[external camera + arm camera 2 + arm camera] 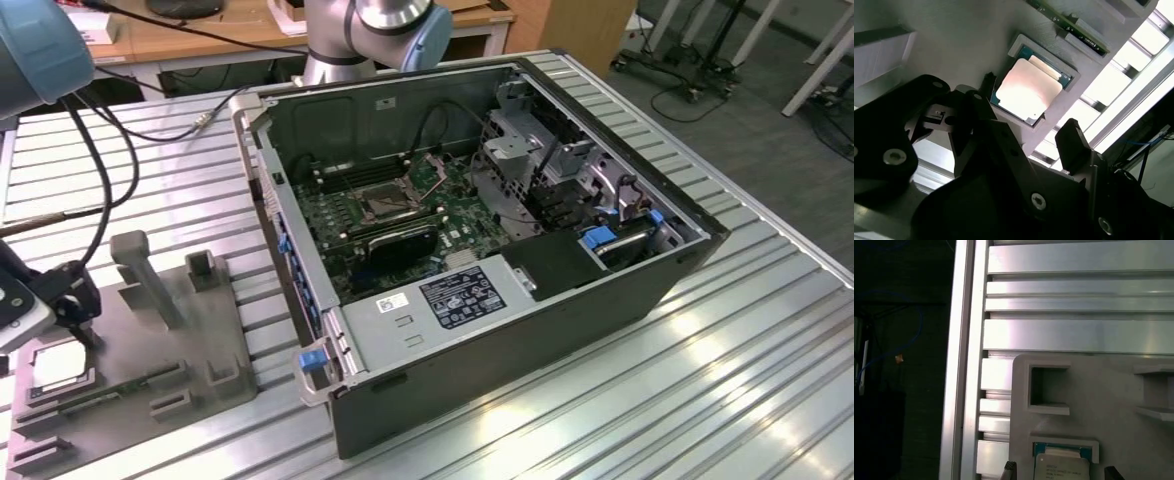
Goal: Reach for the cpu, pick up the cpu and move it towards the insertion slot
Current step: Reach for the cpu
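Note:
The cpu [1026,90] is a thin square chip with a silvery face. It lies flat in a square pocket of the grey fixture plate [147,375], at the exterior view's left [56,366]. My gripper [1030,106] hovers just above it and is open, one dark finger [988,85] on each side of the chip and nothing held. In the first wrist view the cpu [1061,467] sits between both fingertips [1010,469]. The insertion slot [380,203], a dark square socket with a metal frame, is on the green motherboard inside the open computer case.
The open black computer case [561,330] stands in the middle of the ribbed aluminium table [747,380], with a grey metal box [441,300] inside near its front. Upright blocks [140,270] rise from the fixture plate. Cables [114,150] hang near the arm.

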`<state>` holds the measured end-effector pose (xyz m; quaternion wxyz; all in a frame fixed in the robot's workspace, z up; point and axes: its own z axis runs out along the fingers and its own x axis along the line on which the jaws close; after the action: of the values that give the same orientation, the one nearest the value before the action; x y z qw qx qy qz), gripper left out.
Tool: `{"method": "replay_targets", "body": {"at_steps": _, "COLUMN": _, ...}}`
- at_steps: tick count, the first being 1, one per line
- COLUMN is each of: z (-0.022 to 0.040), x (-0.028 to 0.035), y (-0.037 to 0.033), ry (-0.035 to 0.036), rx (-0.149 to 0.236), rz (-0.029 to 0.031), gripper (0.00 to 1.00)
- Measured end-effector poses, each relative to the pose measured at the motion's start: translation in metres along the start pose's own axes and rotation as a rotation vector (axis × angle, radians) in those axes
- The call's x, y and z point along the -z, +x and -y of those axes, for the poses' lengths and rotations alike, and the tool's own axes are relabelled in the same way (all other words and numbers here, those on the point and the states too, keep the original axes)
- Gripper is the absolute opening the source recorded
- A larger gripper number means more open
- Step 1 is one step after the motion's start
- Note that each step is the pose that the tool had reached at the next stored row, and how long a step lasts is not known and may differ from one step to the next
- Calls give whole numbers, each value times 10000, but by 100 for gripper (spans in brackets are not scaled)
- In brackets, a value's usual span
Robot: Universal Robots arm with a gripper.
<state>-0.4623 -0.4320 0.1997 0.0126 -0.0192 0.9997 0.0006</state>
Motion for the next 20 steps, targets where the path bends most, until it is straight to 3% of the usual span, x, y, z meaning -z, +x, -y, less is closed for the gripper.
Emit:
{"method": "replay_targets", "body": {"at_steps": 7, "z": 31, "x": -104, "y": 3, "ry": -1, "rx": -1, "rz": 1, "gripper": 75}}
{"method": "replay_targets", "body": {"at_steps": 20, "z": 33, "x": -193, "y": -3, "ry": 0, "rx": -75, "rz": 2, "gripper": 75}}
